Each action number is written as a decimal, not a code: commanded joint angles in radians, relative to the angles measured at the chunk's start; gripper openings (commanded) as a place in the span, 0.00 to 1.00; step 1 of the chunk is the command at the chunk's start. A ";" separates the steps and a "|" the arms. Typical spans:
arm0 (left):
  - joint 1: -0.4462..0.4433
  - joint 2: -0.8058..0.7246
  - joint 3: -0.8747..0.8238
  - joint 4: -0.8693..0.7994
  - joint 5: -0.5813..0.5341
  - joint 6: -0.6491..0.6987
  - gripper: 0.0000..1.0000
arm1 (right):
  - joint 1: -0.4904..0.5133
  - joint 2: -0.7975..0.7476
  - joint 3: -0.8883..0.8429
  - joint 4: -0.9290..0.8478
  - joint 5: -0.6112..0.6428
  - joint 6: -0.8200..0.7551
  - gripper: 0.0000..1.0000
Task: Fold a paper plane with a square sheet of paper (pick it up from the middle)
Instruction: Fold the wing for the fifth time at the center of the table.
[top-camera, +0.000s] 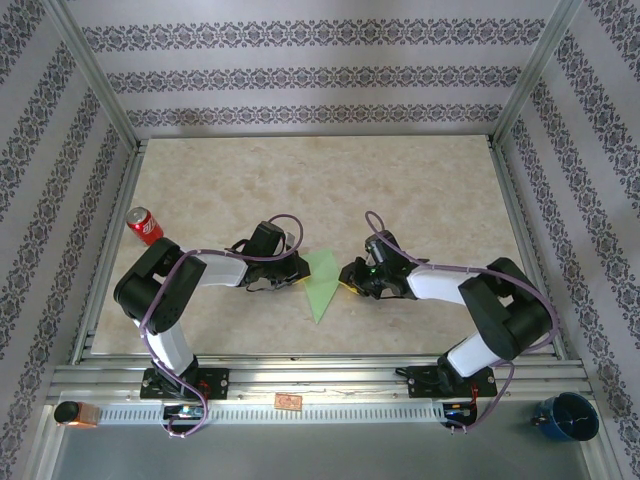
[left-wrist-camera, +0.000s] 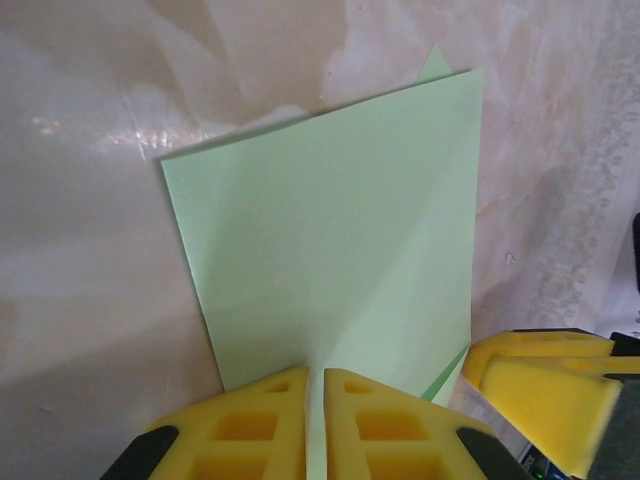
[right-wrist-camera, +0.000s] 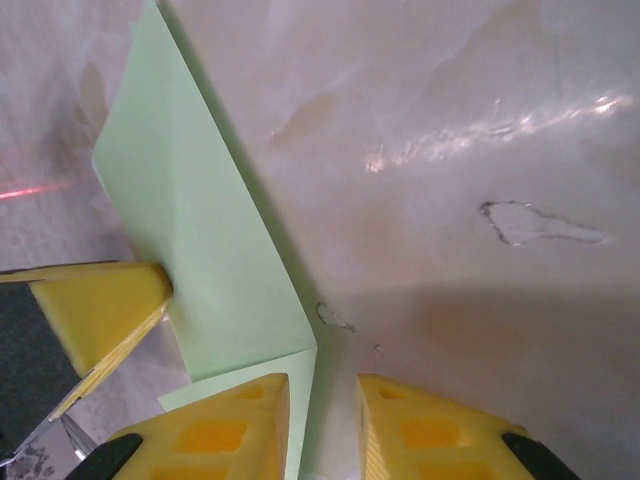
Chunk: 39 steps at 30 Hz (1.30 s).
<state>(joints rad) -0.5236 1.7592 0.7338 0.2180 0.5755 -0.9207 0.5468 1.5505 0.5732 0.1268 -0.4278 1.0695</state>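
The square sheet of paper (top-camera: 322, 283), light green, lies mid-table folded into a pointed paper plane shape, tip toward the near edge. My left gripper (top-camera: 300, 272) is at its left edge, jaws shut on the paper. In the left wrist view the sheet (left-wrist-camera: 340, 230) rises between the gripper's (left-wrist-camera: 315, 375) yellow fingers. My right gripper (top-camera: 350, 280) is at the right edge. In the right wrist view the right gripper (right-wrist-camera: 322, 385) stands open; the folded paper (right-wrist-camera: 200, 250) runs under its left finger (right-wrist-camera: 250, 420), with bare table in the gap.
A red soda can (top-camera: 145, 226) lies at the table's left edge. A blue cup (top-camera: 568, 417) sits off the table at the near right, an orange-capped object (top-camera: 78, 412) at the near left. Metal frame posts and patterned walls enclose the table.
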 joint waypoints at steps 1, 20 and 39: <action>-0.015 0.032 0.008 -0.045 0.012 0.028 0.13 | -0.004 0.027 0.033 0.015 -0.048 -0.018 0.26; -0.015 0.031 0.013 -0.067 0.029 0.055 0.12 | -0.074 0.162 0.083 0.242 -0.306 -0.052 0.22; -0.015 -0.038 0.014 -0.069 0.037 0.049 0.23 | -0.128 0.215 0.118 0.181 -0.369 -0.107 0.01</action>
<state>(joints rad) -0.5243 1.7557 0.7460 0.2024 0.5961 -0.8898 0.4271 1.7885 0.7067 0.3035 -0.8093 0.9451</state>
